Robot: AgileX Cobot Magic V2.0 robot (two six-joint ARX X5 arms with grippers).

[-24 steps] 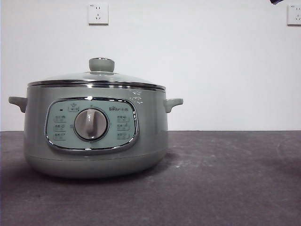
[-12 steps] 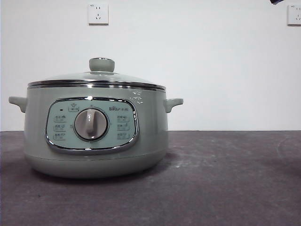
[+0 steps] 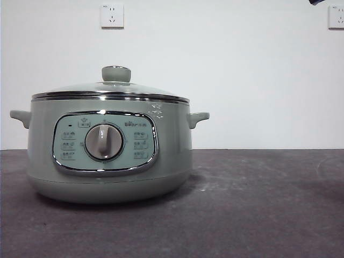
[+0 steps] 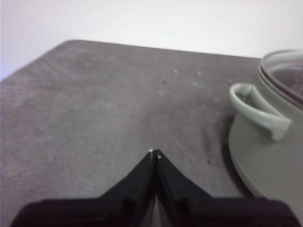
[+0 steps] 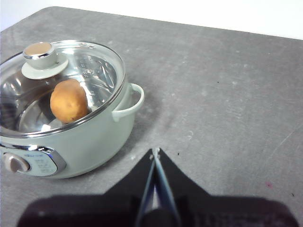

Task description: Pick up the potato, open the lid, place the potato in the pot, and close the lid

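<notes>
The sage-green pot (image 3: 110, 156) stands on the dark table with the glass lid (image 3: 110, 88) resting flat on its rim. Through the lid (image 5: 61, 82) the right wrist view shows the orange-brown potato (image 5: 69, 100) lying inside the pot (image 5: 75, 137). My right gripper (image 5: 155, 152) is shut and empty, hovering over bare table beside the pot's handle. Over the table on the pot's other side, my left gripper (image 4: 155, 153) is shut and empty too, with the pot (image 4: 265, 156) and one handle at the picture's edge.
The grey table top (image 3: 258, 204) stretches to the right of the pot. Two wall sockets (image 3: 112, 15) sit on the white wall behind. A black arm tip (image 3: 316, 2) shows at the top right corner.
</notes>
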